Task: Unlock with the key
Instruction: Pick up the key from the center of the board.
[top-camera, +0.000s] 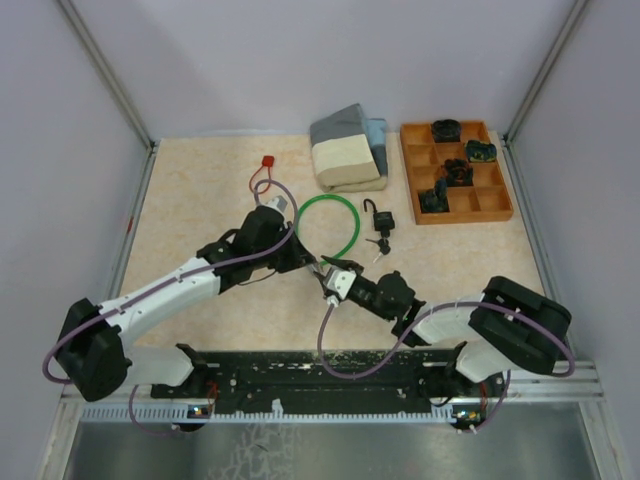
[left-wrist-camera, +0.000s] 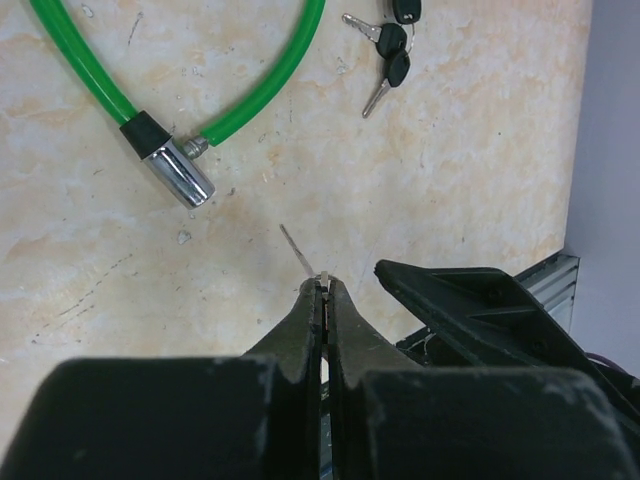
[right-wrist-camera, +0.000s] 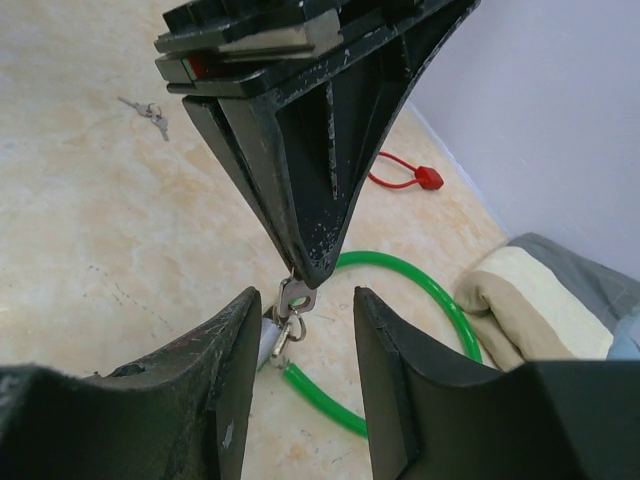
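The table holds one green cable lock (top-camera: 328, 228), one black padlock (top-camera: 378, 217) and one red wire loop with a tag (top-camera: 266, 165) at the far left. There are one single silver key (left-wrist-camera: 297, 250), one bunch of three black-headed keys (left-wrist-camera: 392, 45) just near of the padlock, and one smaller silver bunch (right-wrist-camera: 148, 115) of perhaps two keys. At the far side sit three folded cloths (top-camera: 348, 150) in one pile and, to their right, one wooden tray (top-camera: 491, 199) with four small black objects (top-camera: 458, 172).
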